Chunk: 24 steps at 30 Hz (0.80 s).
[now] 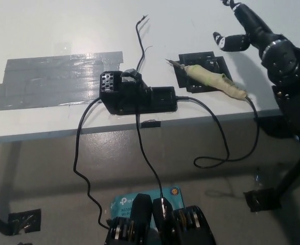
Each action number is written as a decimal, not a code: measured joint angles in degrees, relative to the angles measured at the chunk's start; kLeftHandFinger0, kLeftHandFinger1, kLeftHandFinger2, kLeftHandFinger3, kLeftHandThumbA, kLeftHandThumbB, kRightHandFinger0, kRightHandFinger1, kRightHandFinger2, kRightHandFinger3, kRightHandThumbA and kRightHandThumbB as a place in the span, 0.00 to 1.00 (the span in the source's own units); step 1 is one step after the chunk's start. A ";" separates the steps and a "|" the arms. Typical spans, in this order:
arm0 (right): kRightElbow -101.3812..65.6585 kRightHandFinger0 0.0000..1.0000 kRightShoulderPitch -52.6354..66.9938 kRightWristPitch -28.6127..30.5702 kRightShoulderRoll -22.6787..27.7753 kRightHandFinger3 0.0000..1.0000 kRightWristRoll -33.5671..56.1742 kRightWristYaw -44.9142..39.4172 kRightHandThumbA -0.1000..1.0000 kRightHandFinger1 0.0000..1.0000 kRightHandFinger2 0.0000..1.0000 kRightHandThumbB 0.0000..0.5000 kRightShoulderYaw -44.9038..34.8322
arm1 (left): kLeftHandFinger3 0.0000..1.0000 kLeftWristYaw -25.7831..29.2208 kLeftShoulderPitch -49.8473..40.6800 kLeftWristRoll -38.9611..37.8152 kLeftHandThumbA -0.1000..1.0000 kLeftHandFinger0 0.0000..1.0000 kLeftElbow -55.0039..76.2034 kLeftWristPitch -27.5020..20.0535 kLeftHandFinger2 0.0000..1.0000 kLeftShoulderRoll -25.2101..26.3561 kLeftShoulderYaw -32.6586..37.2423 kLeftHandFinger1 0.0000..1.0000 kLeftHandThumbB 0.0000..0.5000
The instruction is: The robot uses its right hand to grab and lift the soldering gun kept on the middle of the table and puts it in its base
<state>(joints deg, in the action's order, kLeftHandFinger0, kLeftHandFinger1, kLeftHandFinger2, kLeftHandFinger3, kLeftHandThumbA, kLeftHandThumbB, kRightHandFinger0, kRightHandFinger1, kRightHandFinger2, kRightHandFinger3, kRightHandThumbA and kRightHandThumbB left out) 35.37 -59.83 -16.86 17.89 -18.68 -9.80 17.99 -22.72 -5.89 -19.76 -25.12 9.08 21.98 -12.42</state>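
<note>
The soldering gun [211, 81], its handle wrapped in pale yellow tape, lies on a black patch [203, 72] on the white table [63, 30], tip pointing left. Its black cord [226, 138] hangs off the table's front edge. The black base [134, 94] stands to the left of the gun, near the front edge. My black right hand [241, 28] hovers above the table to the upper right of the gun, open, fingers spread, touching nothing. My left hand is out of sight.
A broad patch of grey tape [58, 79] covers the table left of the base. Black cables [81, 153] hang from the base down to the floor. A thin wire [138, 41] runs back from the base across the table.
</note>
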 measured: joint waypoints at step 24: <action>4.17 1.00 6.80 -4.41 -2.21 1.00 -6.35 -0.28 0.81 1.00 1.00 0.34 6.15 | 0.66 -1.18 0.96 4.15 0.89 0.03 0.21 -3.18 0.44 0.61 5.48 0.23 1.00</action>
<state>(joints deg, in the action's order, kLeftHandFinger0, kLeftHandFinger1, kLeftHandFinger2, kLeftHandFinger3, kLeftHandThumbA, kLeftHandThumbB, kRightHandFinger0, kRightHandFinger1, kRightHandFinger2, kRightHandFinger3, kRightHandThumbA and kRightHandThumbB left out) 39.54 -53.02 -21.27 15.68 -25.02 -10.08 24.14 -23.89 -4.92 -15.61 -24.92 5.90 22.58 -6.93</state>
